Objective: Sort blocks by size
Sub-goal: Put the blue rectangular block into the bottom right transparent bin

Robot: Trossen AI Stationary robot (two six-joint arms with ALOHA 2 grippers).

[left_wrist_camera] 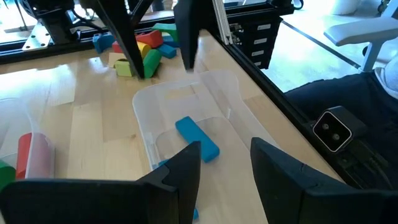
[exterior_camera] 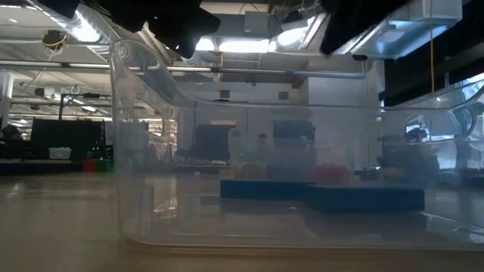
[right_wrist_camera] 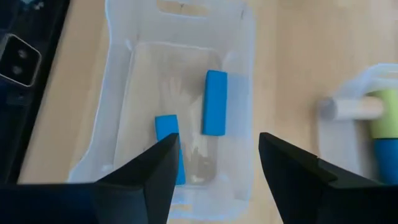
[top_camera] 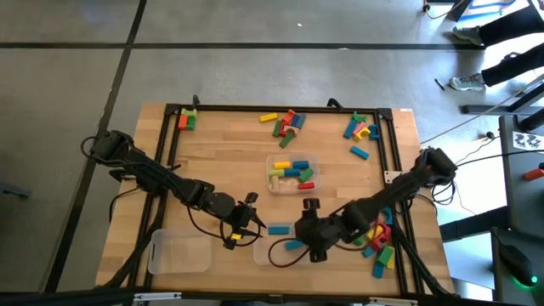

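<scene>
Two blue blocks [right_wrist_camera: 215,111] [right_wrist_camera: 169,146] lie flat on the floor of a clear tray [top_camera: 285,248] near the table's front edge; they also show in the low view [exterior_camera: 363,198]. My left gripper [left_wrist_camera: 224,163] is part shut and empty, just left of this tray [top_camera: 248,224]. My right gripper [right_wrist_camera: 217,152] is open and empty above the tray's right part [top_camera: 308,234], its fingers pointing down over the blocks. More blocks lie in piles around the table.
A clear tray [top_camera: 293,172] with mixed blocks stands mid-table; another clear tray [top_camera: 178,252] stands near left. Block piles lie at the far left corner [top_camera: 187,119], far middle [top_camera: 285,123], far right [top_camera: 361,129] and near right [top_camera: 378,240]. A black frame [top_camera: 391,153] borders the table.
</scene>
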